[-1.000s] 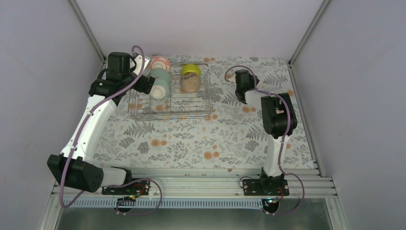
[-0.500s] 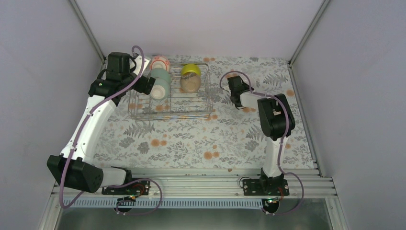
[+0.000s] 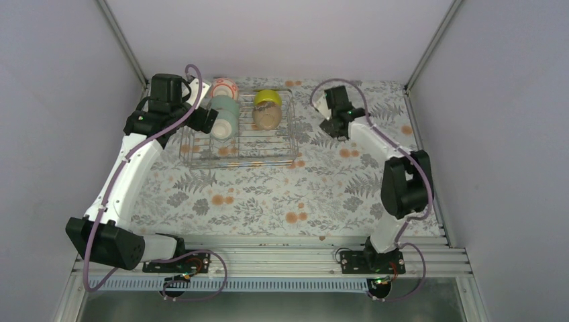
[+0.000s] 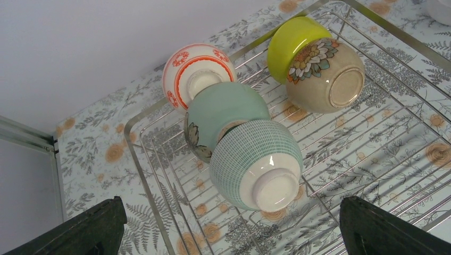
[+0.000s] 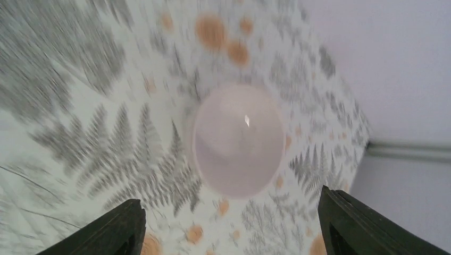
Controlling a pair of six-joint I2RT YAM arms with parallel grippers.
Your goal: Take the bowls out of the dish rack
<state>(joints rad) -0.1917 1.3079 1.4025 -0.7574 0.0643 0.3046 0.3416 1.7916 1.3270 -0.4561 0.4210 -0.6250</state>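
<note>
Floral tablecloth (image 3: 268,201); left gripper (image 4: 231,203) gaped above bowls (image 4: 255,164) in dish rack (image 3: 238,163), seemingly to pick; right gripper (image 5: 230,199) gaped over pink bowl (image 5: 237,139).

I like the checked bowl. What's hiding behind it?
Right behind the checked bowl is the mint bowl, then the red-patterned bowl. Part of the mint bowl is covered and cannot be seen.

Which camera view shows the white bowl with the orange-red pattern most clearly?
The left wrist view: the white bowl lies on its side at the dish rack's corner, its foot ring and pattern sharp. The top external view shows it small, beside the left arm. The right wrist view misses it.
</note>
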